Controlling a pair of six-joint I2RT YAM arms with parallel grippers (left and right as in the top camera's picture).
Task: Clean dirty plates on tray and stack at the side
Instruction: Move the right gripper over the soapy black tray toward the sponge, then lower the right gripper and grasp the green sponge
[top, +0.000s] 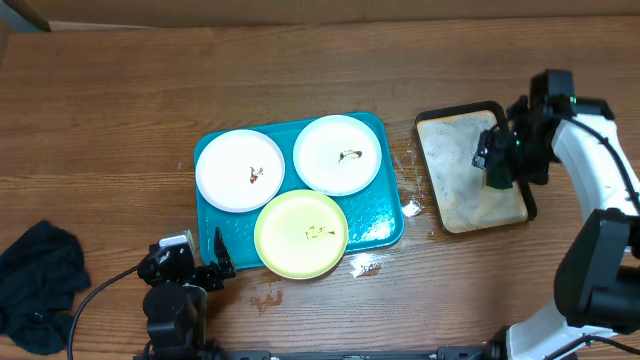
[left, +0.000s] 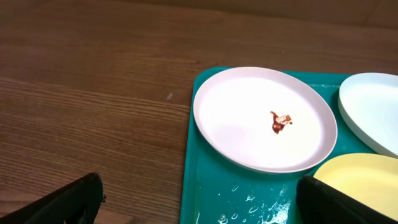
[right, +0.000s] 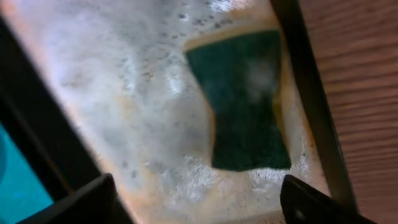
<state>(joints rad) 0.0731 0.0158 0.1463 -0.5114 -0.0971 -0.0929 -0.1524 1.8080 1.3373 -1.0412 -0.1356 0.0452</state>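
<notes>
- The turquoise tray (top: 386, 226) lay at the centre of the wooden desk (top: 120, 100).
- Three plates sat on it: the left white plate (top: 240, 172) with a dark smear, the right white plate (top: 338, 154) in the tray's upper right, and the yellow-green plate (top: 301, 234) at the tray's lower edge, overhanging the rim.
- The left tool (left: 199, 182) hovered at the tray's lower left corner, its jaws spread wide and holding nothing.
- The right tool (right: 198, 186) hung over the black-rimmed soapy tray (top: 445, 116) at the right of the frame, with its jaws wide apart above the green sponge (right: 245, 99) and gripping nothing.
- A dark cloth (top: 38, 285) lay at the lower left.
</notes>
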